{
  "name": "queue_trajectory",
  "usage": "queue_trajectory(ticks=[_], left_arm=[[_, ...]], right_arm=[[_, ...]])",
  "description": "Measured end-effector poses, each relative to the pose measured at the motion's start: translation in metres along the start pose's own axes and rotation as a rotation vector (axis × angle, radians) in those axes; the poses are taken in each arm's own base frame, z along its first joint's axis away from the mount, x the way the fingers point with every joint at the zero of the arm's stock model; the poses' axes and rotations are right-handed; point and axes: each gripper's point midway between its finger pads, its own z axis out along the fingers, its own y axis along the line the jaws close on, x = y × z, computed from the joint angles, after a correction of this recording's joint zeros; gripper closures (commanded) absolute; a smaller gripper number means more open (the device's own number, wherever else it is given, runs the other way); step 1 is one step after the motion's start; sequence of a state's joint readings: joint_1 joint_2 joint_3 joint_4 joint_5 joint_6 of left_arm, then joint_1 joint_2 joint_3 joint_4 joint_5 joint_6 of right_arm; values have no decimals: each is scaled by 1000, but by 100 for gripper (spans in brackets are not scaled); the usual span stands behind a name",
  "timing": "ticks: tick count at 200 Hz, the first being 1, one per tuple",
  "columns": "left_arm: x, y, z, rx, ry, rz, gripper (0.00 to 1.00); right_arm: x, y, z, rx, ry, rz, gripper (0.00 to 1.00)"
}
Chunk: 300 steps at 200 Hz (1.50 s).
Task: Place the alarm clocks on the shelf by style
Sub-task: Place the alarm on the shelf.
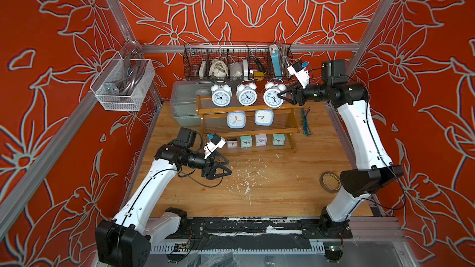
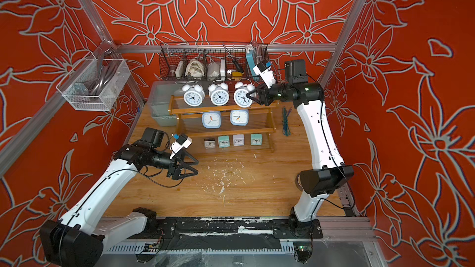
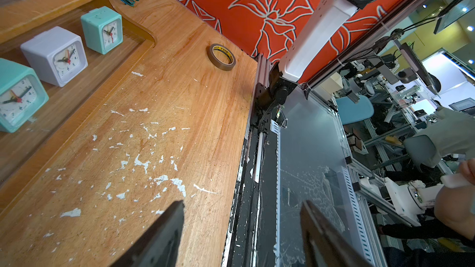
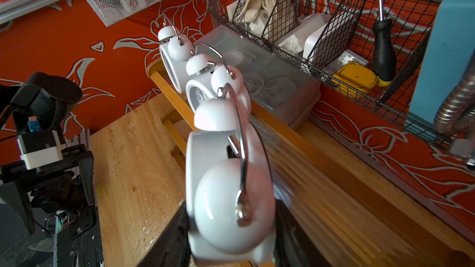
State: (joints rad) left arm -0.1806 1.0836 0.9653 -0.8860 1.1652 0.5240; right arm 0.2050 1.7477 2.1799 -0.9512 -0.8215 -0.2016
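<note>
Your left gripper (image 1: 228, 167) hangs well above the table (image 1: 270, 191), just in front of the left end of the shelf (image 1: 205, 111). Its jaws stand well apart with nothing between them, and the left wrist view shows the table's edge beyond them.

On the shelf's top tier the left bell clock (image 1: 221, 96) and the middle bell clock (image 1: 246, 96) stand free. Below them sit two blue clocks (image 1: 236, 120), side by side. On the bottom tier a grey clock (image 1: 232, 143), a teal clock (image 1: 246, 141), a white clock (image 1: 261, 140) and a second teal clock (image 1: 277, 139) stand in a row. Every dial faces the front of the table.

Your right gripper (image 1: 279, 96) is clamped on the right bell clock (image 1: 272, 98), at the right end of the top tier. In the right wrist view one finger lies against its front and the other against its back. That clock stands upright with its bells and handle on top and its long axis vertical, its dial facing forward like its neighbours.
</note>
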Motion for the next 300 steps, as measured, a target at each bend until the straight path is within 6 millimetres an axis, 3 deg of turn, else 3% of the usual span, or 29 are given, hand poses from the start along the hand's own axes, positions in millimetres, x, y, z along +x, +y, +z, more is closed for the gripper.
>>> queue_trajectory(ticks=[78,179,262,300], left_arm=[[3,3,-1,-7,-1,-20,27],[3,6,-4,-20,-10,-31,27],[3,7,-6,-22,-17,-36,27],[3,8,-7,-27,-23,-37,27]], right_arm=[[10,-33,32,5,32,31,66],[8,-50,49,5,25,23,63],[7,-54,52,7,21,-3,48],[8,-57,53,23,26,-19,32]])
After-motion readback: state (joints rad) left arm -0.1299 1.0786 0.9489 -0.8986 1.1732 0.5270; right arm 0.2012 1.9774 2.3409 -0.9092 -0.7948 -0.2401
